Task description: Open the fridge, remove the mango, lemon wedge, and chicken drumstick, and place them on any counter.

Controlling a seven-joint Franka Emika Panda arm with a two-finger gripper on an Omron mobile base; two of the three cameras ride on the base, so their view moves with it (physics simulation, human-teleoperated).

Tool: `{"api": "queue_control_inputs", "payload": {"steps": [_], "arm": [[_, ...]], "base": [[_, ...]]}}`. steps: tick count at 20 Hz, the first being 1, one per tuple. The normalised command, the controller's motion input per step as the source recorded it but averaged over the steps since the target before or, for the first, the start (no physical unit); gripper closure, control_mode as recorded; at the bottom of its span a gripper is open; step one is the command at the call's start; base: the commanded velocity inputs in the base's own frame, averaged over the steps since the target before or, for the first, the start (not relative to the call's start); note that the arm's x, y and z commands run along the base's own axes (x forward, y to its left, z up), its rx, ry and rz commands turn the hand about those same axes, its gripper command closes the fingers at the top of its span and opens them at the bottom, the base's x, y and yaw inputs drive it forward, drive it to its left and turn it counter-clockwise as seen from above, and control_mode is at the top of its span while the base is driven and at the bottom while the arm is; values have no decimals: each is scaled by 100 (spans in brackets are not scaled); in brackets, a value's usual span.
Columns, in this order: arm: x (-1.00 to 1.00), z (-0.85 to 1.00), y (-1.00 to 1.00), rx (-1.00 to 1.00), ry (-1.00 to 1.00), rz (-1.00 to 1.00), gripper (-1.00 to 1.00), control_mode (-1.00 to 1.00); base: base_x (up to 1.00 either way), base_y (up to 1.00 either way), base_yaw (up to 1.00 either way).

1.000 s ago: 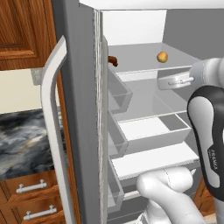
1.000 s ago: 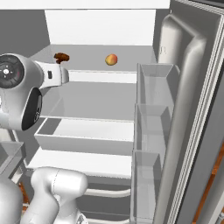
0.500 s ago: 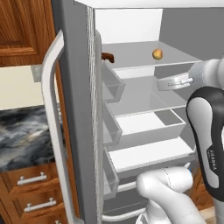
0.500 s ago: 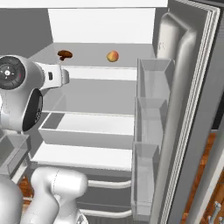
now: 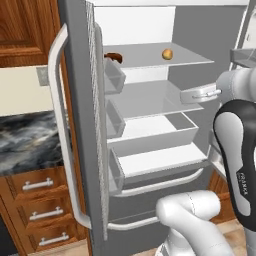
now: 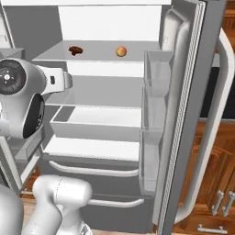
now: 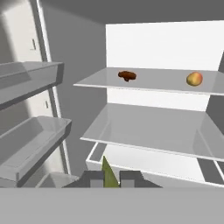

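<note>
A: Left base view first. How far along is it?

B: The fridge stands with its doors swung wide, so the opening step looks done. On the top shelf the mango sits toward the right, and the drumstick lies at the left, partly behind the door edge. The counter to the left carries no food that I can make out.

A: And the right base view?

B: Same story from the other side: drumstick and mango are well apart on the top shelf, neither touched. The arm's forearm crosses in front of the middle shelf.

A: Hand view?

B: The gripper has its two dark tips pressed close together, and between them sticks up a thin yellow-green sliver. I judge that to be the lemon wedge, pinched in the tips (it is small, so I say so with some caution). Beyond, the drumstick and mango rest on the top shelf.

A: So what remains?

B: By my reckoning, the wedge has yet to reach a counter, and both other foods are yet to be fetched.
</note>
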Motion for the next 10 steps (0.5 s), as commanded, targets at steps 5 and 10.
{"api": "queue_control_inputs", "payload": {"steps": [5,10], "arm": [[0,0,0,0,0,0,100,100],[0,0,0,0,0,0,100,100]], "base": [[-32,21,0],[-28,35,0]]}}
